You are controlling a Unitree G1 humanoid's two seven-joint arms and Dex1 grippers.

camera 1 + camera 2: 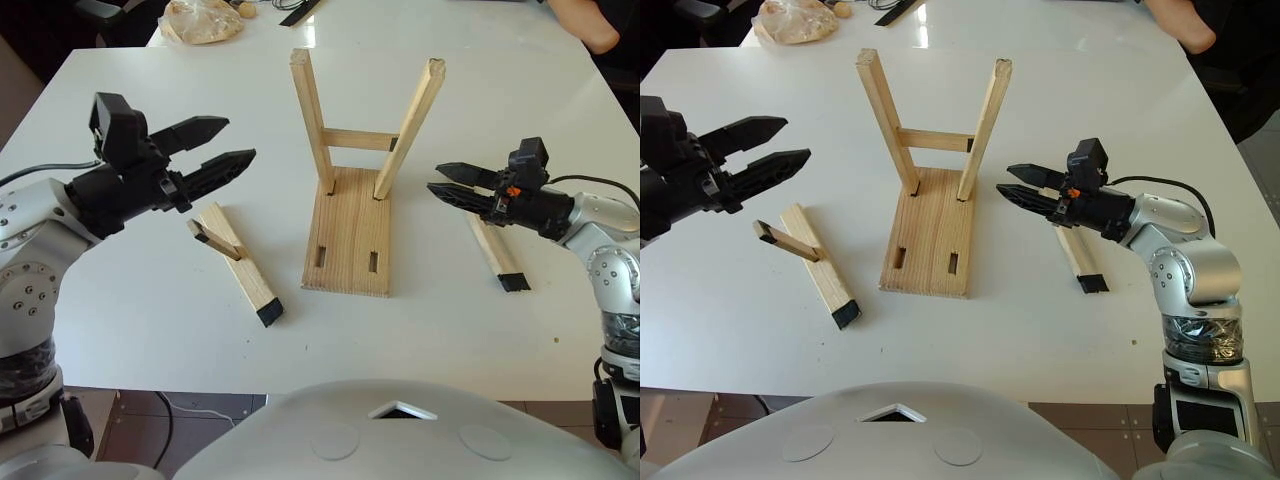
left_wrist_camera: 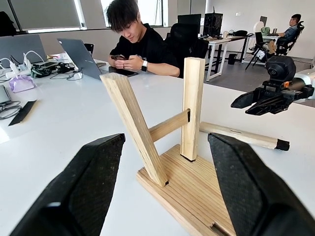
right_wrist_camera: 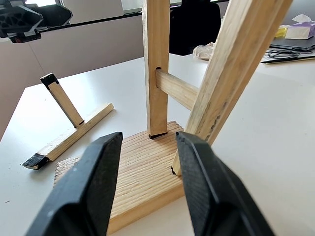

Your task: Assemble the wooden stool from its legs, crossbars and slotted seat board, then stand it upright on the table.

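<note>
The left gripper point(image 1: 238, 140) and right gripper point(image 1: 434, 178) are hovering spread and empty, flanking the seat board point(image 1: 350, 245), likely needing mid-length grips on the crossbar leg point(image 1: 243, 268) and loose leg point(image 1: 498, 256).

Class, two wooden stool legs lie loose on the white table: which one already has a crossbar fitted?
The black-tipped wooden leg left of the slotted seat board: a short crossbar juts from it. The loose leg by the right gripper is bare.
</note>
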